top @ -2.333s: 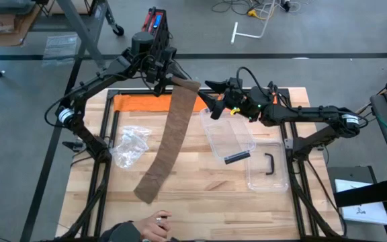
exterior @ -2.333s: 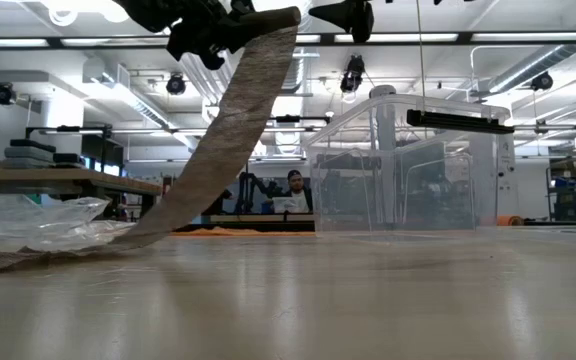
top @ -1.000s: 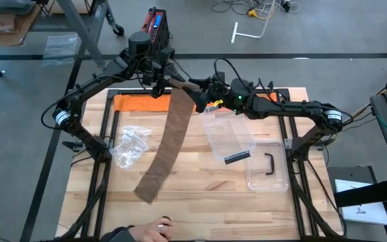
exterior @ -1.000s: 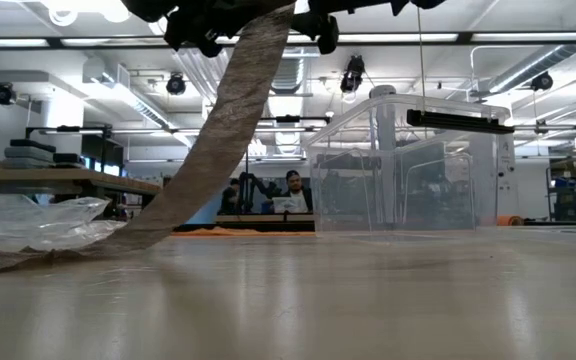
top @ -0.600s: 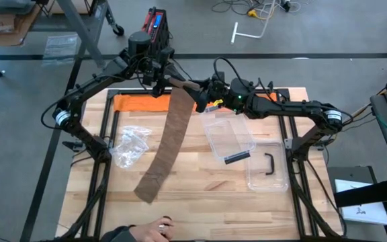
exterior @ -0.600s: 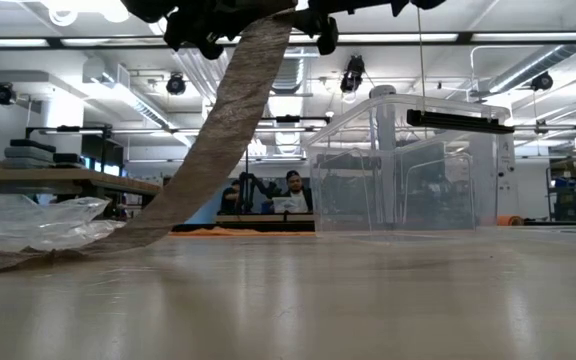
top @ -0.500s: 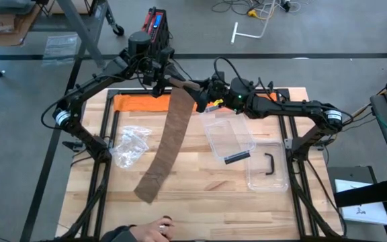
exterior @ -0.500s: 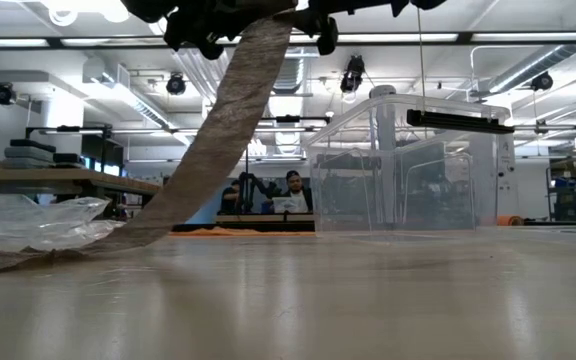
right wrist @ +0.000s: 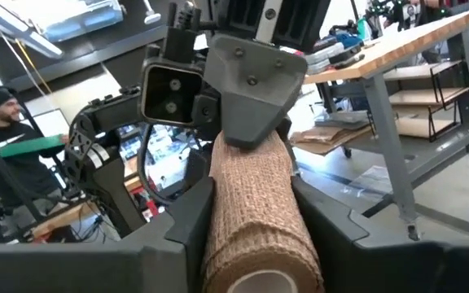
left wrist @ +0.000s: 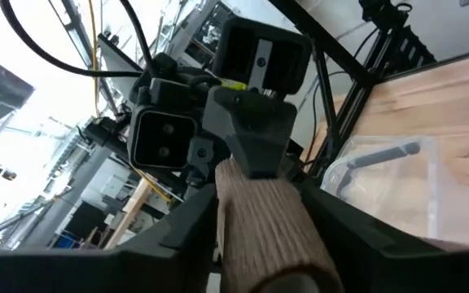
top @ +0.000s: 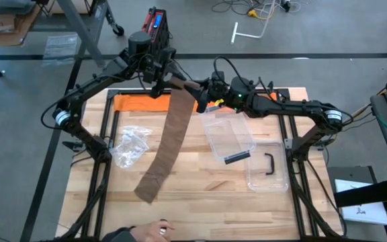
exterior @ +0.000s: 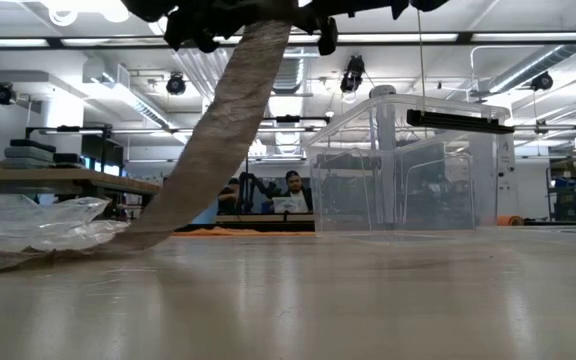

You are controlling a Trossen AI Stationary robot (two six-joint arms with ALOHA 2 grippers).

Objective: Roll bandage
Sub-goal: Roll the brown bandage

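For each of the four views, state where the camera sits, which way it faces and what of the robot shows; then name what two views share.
High view: above, looking straight down; both arms meet at the bandage over the table.
Low view: table height, facing the room; arms at top, clear box.
Left wrist view: behind the left gripper, facing the right gripper.
Right wrist view: behind the right gripper, facing the left gripper.
Shared: both wrist views show the bandage roll.

Grey concrete floor [top: 328, 27], bright ceiling strip lights [exterior: 528, 37], and perhaps workbenches [exterior: 58, 180] behind.
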